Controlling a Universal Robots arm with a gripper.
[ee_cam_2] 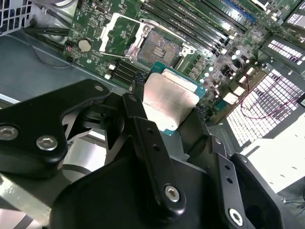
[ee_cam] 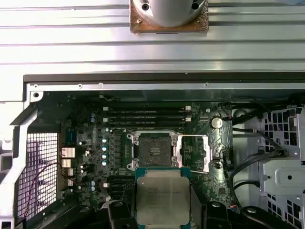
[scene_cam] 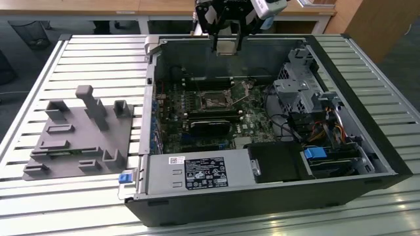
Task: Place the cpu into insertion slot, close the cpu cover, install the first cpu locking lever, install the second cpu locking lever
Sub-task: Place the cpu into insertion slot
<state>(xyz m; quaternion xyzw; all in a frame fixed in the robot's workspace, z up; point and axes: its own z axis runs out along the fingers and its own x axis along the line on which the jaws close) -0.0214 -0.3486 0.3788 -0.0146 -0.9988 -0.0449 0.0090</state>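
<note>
on the exterior view's left a grey moulded tray [scene_cam: 78,132] sits on the slatted counter [scene_cam: 98,54], well apart from where i am working. in the middle lies the open computer case [scene_cam: 262,204], on its side so that the green board [scene_cam: 177,128] faces up and i can come at it from above. my hand [scene_cam: 227,43] hangs over the case's far wall, closed on the cpu [scene_cam: 226,48]. in the second wrist view my fingers [ee_cam_2: 138,81] pinch it by two opposite edges, which i judge keeps its underside untouched. the insertion slot [scene_cam: 213,101] lies on the board below, bare, with the cpu well apart above it. in the first wrist view the cpu cover [ee_cam: 209,143] is swung back just beside the slot, i judge to leave the way down clear. on the exterior view's right stand a metal drive cage [scene_cam: 295,88] and bundled cables [scene_cam: 328,130].
</note>
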